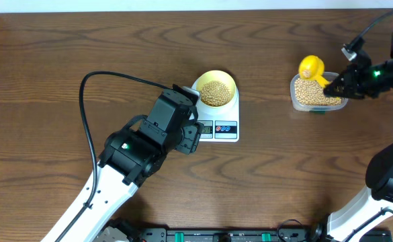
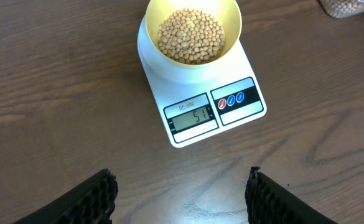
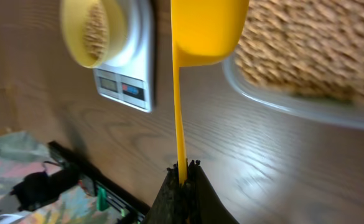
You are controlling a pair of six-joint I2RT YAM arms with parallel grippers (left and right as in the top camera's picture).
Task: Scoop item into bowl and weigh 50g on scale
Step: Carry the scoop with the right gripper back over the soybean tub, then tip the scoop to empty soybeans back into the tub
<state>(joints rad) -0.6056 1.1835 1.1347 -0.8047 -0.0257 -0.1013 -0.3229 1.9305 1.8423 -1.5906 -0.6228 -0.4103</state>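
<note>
My right gripper (image 3: pixel 183 167) pinches the scoop (image 3: pixel 206 25) by its handle end; my left gripper (image 2: pixel 180 190) hangs wide, empty. Beans (image 2: pixel 191 34) loose, light, I judge; take bowl (image 2: pixel 231 28) by rim

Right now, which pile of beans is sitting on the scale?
The beans in the yellow bowl; the other beans fill the clear tub standing on the table.

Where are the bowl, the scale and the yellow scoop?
bowl (image 2: pixel 233 25): left wrist view, its yellow inner wall.
scale (image 2: pixel 191 116): left wrist view, its number display.
scoop (image 3: pixel 208 28): right wrist view, its cup.
</note>
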